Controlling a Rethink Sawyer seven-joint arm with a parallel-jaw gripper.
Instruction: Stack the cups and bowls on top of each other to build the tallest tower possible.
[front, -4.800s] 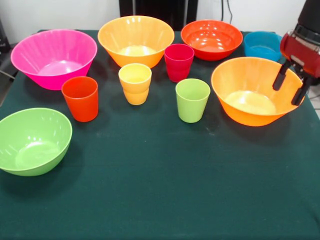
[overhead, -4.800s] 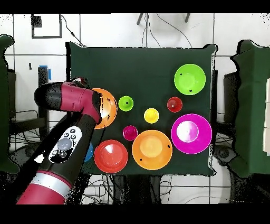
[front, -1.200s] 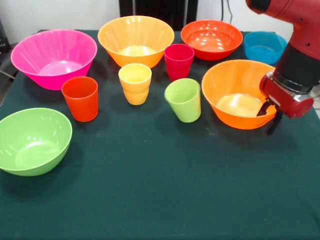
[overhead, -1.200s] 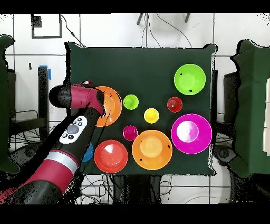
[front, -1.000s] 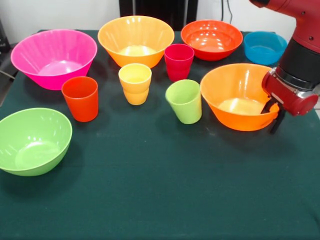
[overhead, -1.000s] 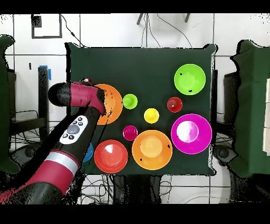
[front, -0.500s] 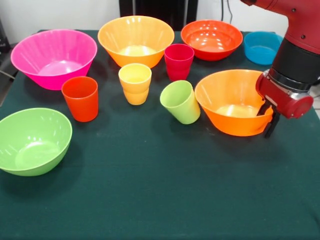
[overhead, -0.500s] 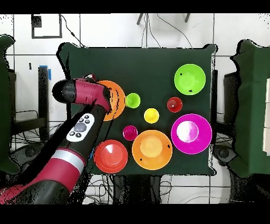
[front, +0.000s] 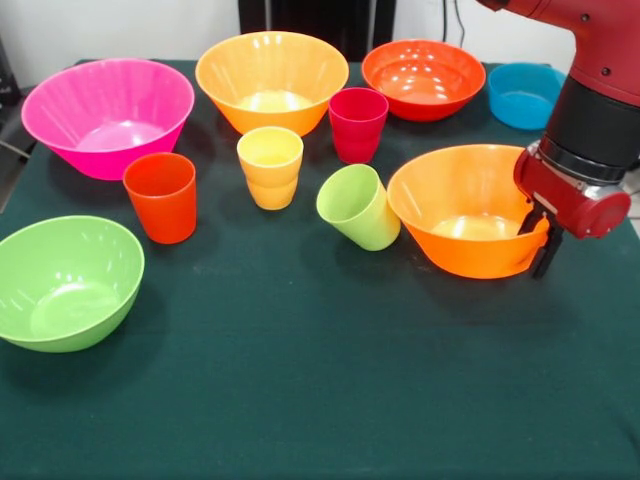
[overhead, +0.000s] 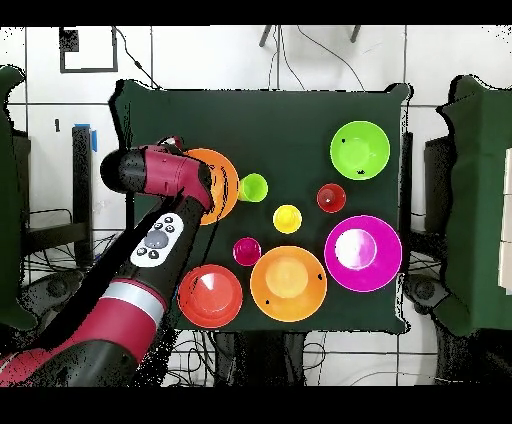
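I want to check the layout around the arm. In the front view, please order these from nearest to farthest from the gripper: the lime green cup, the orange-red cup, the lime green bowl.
1. The lime green cup, tilted against the orange bowl that the gripper holds.
2. The orange-red cup, upright, farther left.
3. The lime green bowl, at the near left corner.

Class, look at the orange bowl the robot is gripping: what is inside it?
The orange bowl looks empty: only its glossy inner surface shows. The pincer clamps the rim, hiding that bit of wall, and the near wall hides the table beneath.
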